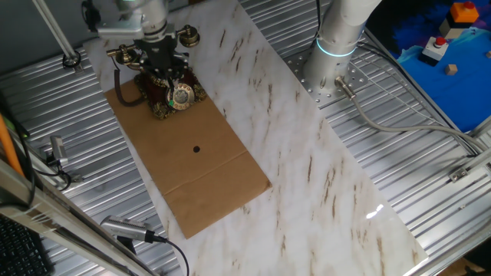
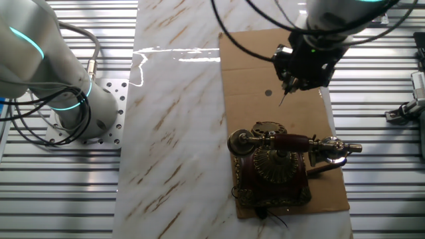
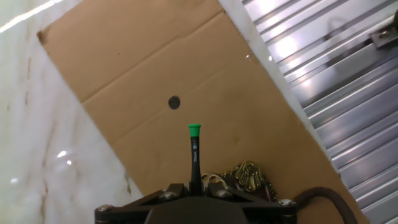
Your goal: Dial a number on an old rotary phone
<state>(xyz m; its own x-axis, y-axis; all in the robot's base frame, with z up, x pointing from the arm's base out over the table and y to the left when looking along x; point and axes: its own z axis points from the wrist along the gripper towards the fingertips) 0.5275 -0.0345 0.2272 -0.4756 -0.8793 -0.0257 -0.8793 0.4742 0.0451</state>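
The tool (image 2: pixel 292 78) grips a thin stick (image 3: pixel 194 152), so lower its green tip slowly into one hole of the phone (image 2: pixel 273 166) dial

- In the hand view the phone (image 3: pixel 249 177) is cut off by the bottom edge; only a scrap of gold trim and a dark cord (image 3: pixel 323 200) show.
- The gripper (image 3: pixel 194 186) hides behind its own black housing there; the jaws cannot be told.
- In one fixed view the gripper (image 1: pixel 163 67) covers part of the phone (image 1: pixel 175 96); the handset is partly hidden.
- The dial (image 1: pixel 182 97) is too small to read any numbers.
- In the other fixed view the stick (image 2: pixel 283 98) is a thin blurred line.
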